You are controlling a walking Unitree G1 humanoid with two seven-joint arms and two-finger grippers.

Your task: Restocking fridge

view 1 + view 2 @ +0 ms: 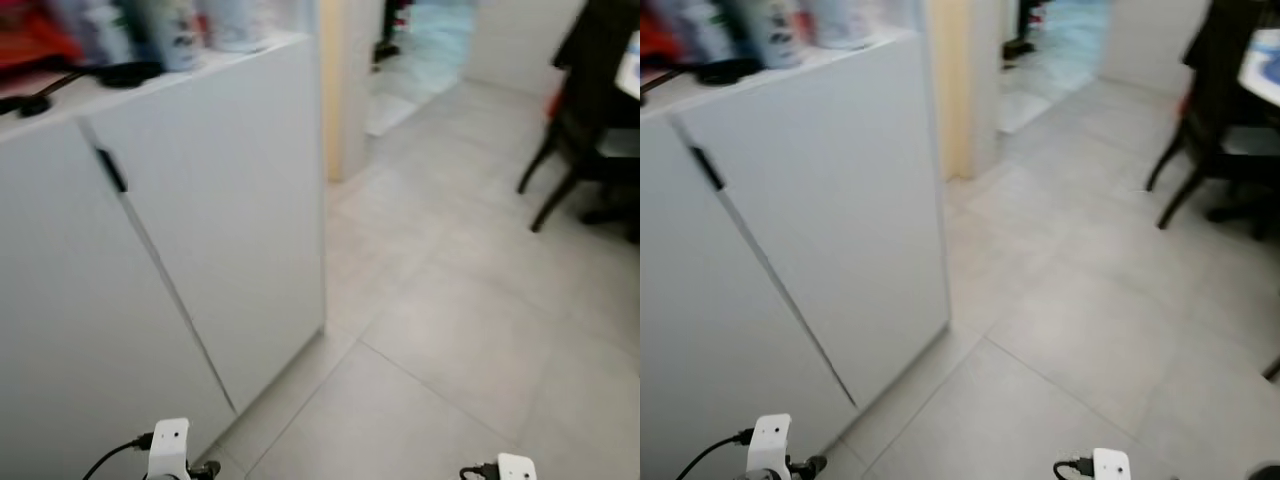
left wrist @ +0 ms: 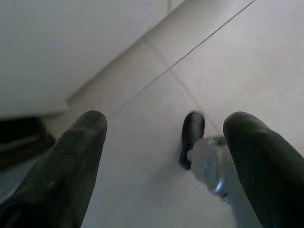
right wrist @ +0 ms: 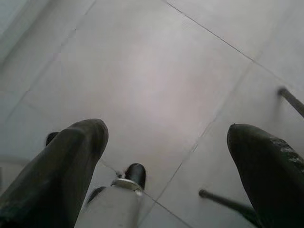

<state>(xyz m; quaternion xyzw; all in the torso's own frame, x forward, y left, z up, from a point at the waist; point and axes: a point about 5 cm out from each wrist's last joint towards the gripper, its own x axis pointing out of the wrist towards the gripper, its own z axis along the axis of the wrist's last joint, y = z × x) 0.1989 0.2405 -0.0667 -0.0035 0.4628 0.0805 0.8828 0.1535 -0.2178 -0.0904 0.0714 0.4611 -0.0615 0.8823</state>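
Left eye view gives me open tiled floor (image 1: pixel 450 330) from twelve to three o'clock, a white cabinet (image 1: pixel 200 250) at ten. Cutting too close, I'd risk clipping its corner; chair legs (image 1: pixel 545 190) crowd two o'clock. Left pincer (image 2: pixel 166 156) and right pincer (image 3: pixel 166 161) gape wide, empty. No fridge visible yet.

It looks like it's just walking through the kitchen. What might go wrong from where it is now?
The white cabinet stands close on the robot's left, so its left arm might brush the corner if it turns that way. The dark chair ahead on the right has splayed legs that could catch a foot. Bottles sit near the cabinet top's edge; a bump might topple them. Both the left gripper and right gripper hang with jaws open, holding nothing.
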